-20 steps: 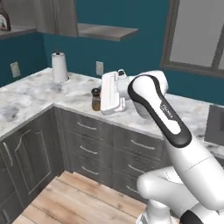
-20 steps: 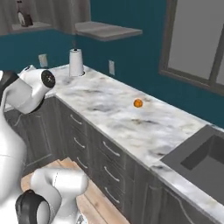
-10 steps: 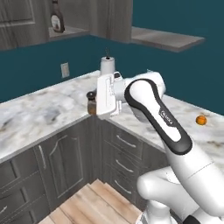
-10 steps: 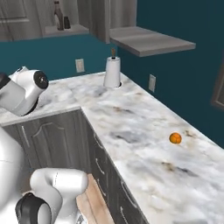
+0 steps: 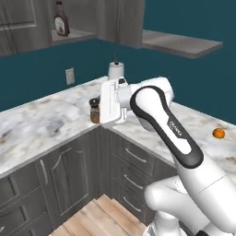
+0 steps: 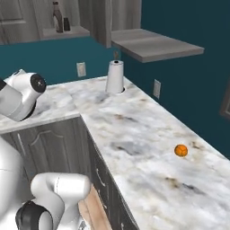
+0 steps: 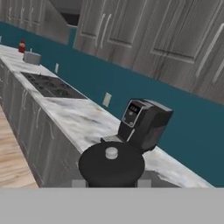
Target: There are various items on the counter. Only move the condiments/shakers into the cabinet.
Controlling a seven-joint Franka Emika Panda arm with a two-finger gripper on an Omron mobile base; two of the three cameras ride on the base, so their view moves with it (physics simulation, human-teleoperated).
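My gripper (image 5: pixel 98 116) is shut on the small glass shaker with brown contents, held upright just above the counter's (image 5: pixel 41 120) corner edge. In the hand view its round dark cap (image 7: pixel 111 165) sits right in front of the gripper (image 7: pixel 111 183). The dark brown squeeze bottle (image 5: pixel 60 19) stands on the shelf of the open cabinet (image 5: pixel 76 35), up and to the left of the hand. In the right base view the bottle (image 6: pixel 56 17) has a small dark-topped shaker (image 6: pixel 66 24) beside it on the cabinet shelf (image 6: pixel 67 33).
A white paper towel roll (image 5: pixel 116 70) (image 6: pixel 115 77) stands at the back of the counter (image 6: pixel 130 130). The orange ball (image 5: pixel 218 133) (image 6: pixel 181 150) lies far right. A floating grey shelf (image 6: pixel 155 45) juts out above. The hand view shows a black coffee machine (image 7: pixel 144 123) and a cooktop (image 7: pixel 48 85).
The whole picture has shifted as the base moved: the counter corner and the open cabinet are closer and more central. The glass shaker stays in my shut gripper.
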